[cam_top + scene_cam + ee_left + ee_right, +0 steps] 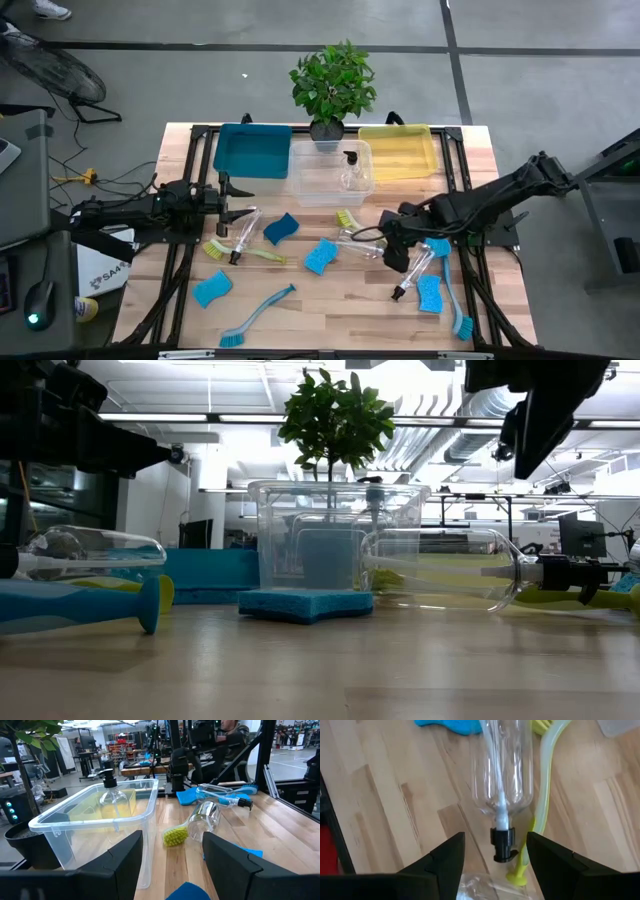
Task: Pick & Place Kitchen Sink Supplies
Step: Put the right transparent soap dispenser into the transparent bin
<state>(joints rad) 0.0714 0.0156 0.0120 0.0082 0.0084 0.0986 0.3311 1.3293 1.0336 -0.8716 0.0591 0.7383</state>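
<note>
Clear plastic bottle (502,767) with a black pump top lies on its side on the wooden desk (300,320), a yellow-green brush (542,805) just beside it; the right pincer (495,857) hovers directly above the pump end, fingers apart, holding nothing; another bottle (351,168) stands upright in the clear bin (300,180); blue sponges (320,256) and a blue brush (255,312) lie scattered on the desk; the left pincer (228,198) hovers near the teal bin (250,150), fingers apart and empty.
</note>
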